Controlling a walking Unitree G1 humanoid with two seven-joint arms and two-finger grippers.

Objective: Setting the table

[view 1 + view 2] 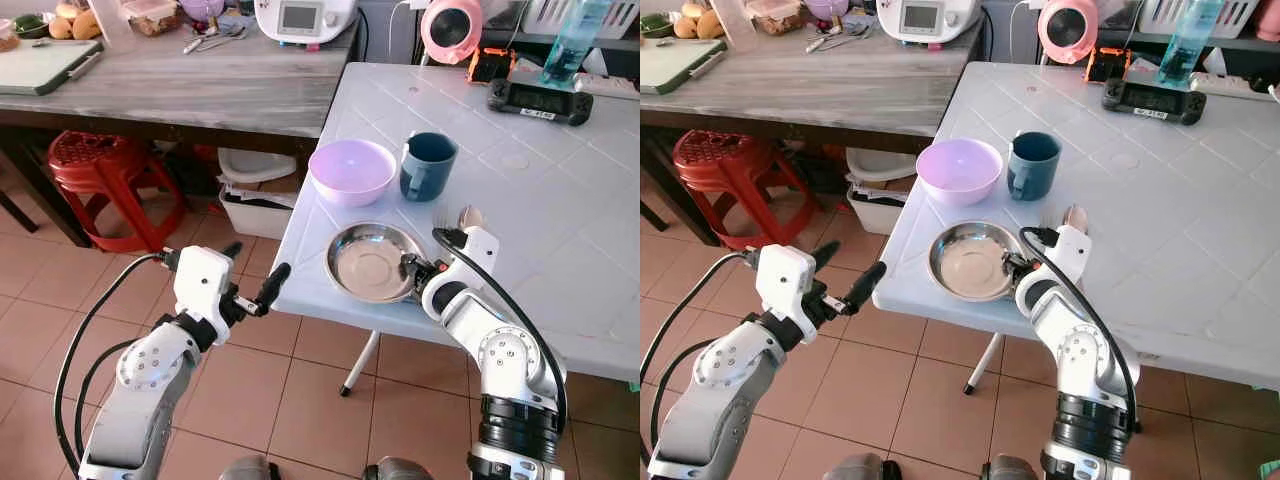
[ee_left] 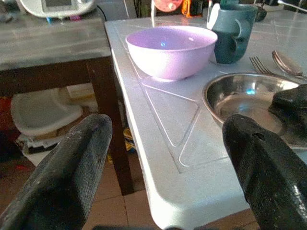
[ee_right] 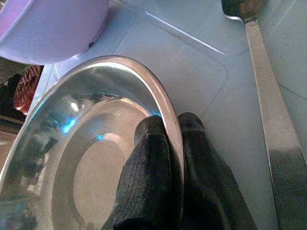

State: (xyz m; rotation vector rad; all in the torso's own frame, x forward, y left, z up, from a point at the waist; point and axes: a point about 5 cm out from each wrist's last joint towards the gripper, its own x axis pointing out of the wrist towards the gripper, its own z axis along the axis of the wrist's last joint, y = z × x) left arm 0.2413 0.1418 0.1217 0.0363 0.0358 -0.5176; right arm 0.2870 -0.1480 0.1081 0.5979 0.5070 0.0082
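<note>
A shiny steel plate (image 1: 370,262) lies near the front edge of the white table (image 1: 560,220). My right gripper (image 1: 410,268) is shut on the plate's right rim (image 3: 168,112), one finger inside and one outside. Behind the plate stand a lilac bowl (image 1: 352,171) and a dark teal mug (image 1: 428,166). A spoon (image 1: 470,216) and a fork (image 1: 441,219) lie to the right of the plate. My left gripper (image 1: 252,275) hangs open in the air off the table's left front corner, holding nothing.
A wooden counter (image 1: 180,85) with a cutting board (image 1: 45,65) and a white appliance (image 1: 303,20) runs along the back left. A red stool (image 1: 100,180) and plastic bins (image 1: 255,190) stand beneath it. A game controller (image 1: 540,100) and a bottle (image 1: 578,40) sit at the table's far side.
</note>
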